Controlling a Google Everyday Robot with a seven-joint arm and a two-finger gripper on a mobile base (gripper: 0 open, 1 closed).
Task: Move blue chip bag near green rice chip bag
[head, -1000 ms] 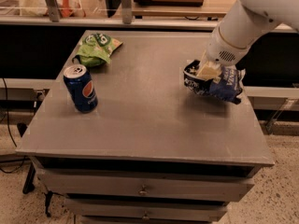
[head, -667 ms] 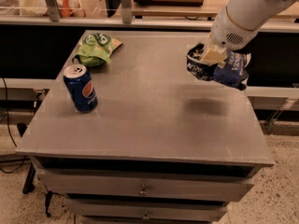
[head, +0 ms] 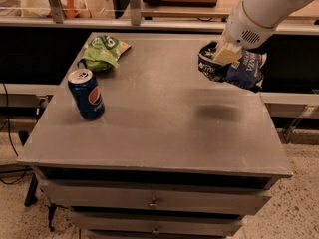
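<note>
The blue chip bag [head: 240, 69] is a dark navy wrinkly bag with white lettering, held in the air above the right side of the grey table [head: 154, 118]. My gripper [head: 224, 55] is shut on the bag's top left part, with the white arm reaching in from the upper right. The bag's shadow lies on the table below it. The green rice chip bag [head: 103, 52] is lime green with an orange-tan corner and lies at the table's far left, well apart from the blue bag.
A blue Pepsi can [head: 86, 94] stands upright near the table's left edge, in front of the green bag. The table has drawers [head: 152, 202] below. A counter with shelves [head: 149, 4] runs behind the table.
My gripper has lifted the blue chip bag off the table and carried it upward; it now hangs above the right side. The can and the green bag have not moved.
</note>
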